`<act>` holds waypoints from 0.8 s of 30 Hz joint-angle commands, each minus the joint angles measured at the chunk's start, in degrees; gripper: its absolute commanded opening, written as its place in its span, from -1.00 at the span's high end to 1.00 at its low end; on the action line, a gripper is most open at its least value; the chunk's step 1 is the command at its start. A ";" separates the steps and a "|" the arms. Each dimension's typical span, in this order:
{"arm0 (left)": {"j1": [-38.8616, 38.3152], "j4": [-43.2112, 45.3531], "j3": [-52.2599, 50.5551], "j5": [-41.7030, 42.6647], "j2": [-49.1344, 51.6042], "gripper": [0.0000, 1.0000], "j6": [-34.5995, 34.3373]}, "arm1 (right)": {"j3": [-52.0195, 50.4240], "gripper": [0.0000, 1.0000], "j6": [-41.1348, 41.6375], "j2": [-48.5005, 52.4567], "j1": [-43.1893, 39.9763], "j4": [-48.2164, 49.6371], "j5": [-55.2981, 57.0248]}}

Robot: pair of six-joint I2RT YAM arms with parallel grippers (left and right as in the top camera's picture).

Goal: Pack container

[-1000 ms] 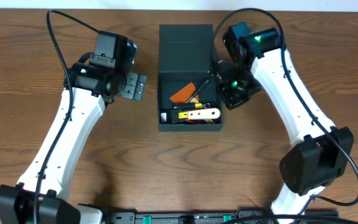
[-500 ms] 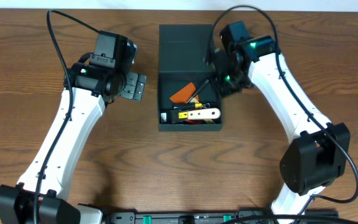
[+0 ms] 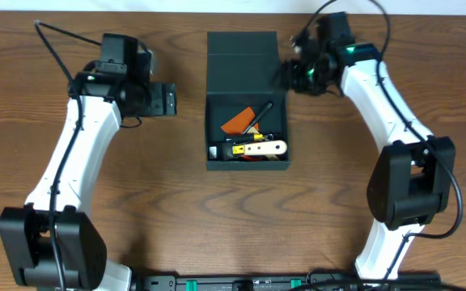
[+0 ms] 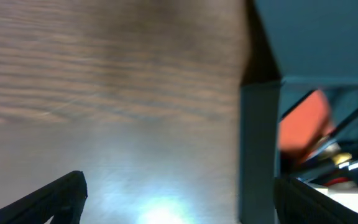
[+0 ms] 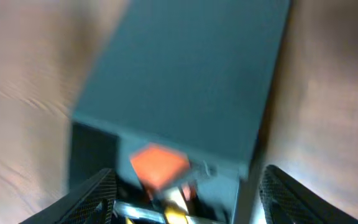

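Container (image 3: 241, 56) open, tools (image 3: 255, 146) inside, left hand (image 3: 168, 99) spread, right hand (image 3: 285, 75) seemingly spread too

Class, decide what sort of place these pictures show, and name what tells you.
Probably a robotics lab bench: a left arm and right arm stand at a wooden table, with a container of small tools between them.

The overhead view looks straight down on the whole desk (image 3: 168, 202) from well above; the left wrist view sits low and close, facing the container (image 4: 260, 143) from its left; the right wrist view looks down on its lid from close by, blurred; all three share the open compartment and the orange piece (image 3: 237, 123) inside.
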 commanded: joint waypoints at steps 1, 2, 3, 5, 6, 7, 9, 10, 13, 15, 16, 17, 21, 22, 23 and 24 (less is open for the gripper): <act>2.32 2.01 -0.15 11.17 1.86 -0.86 -4.81 | 0.09 -0.17 7.43 0.85 -3.06 4.79 -10.49; 2.75 2.67 -0.15 12.22 2.40 -0.86 -4.98 | 0.09 0.01 8.90 1.18 -3.78 6.93 -12.00; 3.15 3.26 -0.15 13.00 2.93 -0.86 -4.96 | 0.09 0.37 10.84 1.64 -4.55 9.18 -13.44; 3.43 3.63 -0.15 12.98 3.50 -0.87 -4.94 | 0.09 0.83 14.49 2.36 -5.60 12.09 -14.49; 3.43 3.69 -0.15 12.96 3.56 -0.86 -4.92 | 0.09 0.98 16.17 2.95 -6.01 13.25 -14.49; 3.41 3.89 -0.15 12.96 3.65 -0.86 -4.83 | 0.09 0.98 17.40 3.26 -6.36 14.05 -14.51; 3.41 4.37 -0.15 12.96 3.65 -0.86 -4.72 | 0.09 0.98 19.63 4.94 -7.13 15.76 -14.93; 3.43 4.72 -0.15 12.96 3.65 -0.86 -4.72 | 0.09 0.98 20.35 5.66 -7.28 16.09 -15.06; 3.41 5.57 -0.15 12.98 3.65 -0.86 -4.74 | 0.09 0.98 21.09 8.26 -7.76 16.46 -15.87; 3.41 5.92 -0.15 12.98 3.65 -0.86 -4.74 | 0.09 0.98 21.55 10.56 -7.89 17.00 -17.77; 3.41 6.05 -0.15 12.98 3.65 -0.86 -4.74 | 0.09 0.98 21.99 11.58 -7.89 17.09 -17.99; 3.41 6.19 -0.15 12.98 3.65 -0.86 -4.74 | 0.09 0.97 22.43 12.61 -7.89 17.16 -18.45; 3.41 6.23 -0.15 12.98 3.65 -0.86 -4.74 | 0.09 0.97 22.40 16.11 -7.89 18.47 -20.39; 3.41 6.25 -0.15 12.96 3.65 -0.86 -4.74 | 0.09 0.98 22.40 16.70 -7.89 18.67 -20.48; 3.41 6.25 -0.15 12.96 3.65 -0.87 -4.72 | 0.09 0.98 22.38 17.25 -7.89 18.73 -20.46; 3.41 6.25 -0.15 12.98 3.65 -0.86 -4.72 | 0.09 0.98 22.34 17.59 -7.89 18.75 -20.37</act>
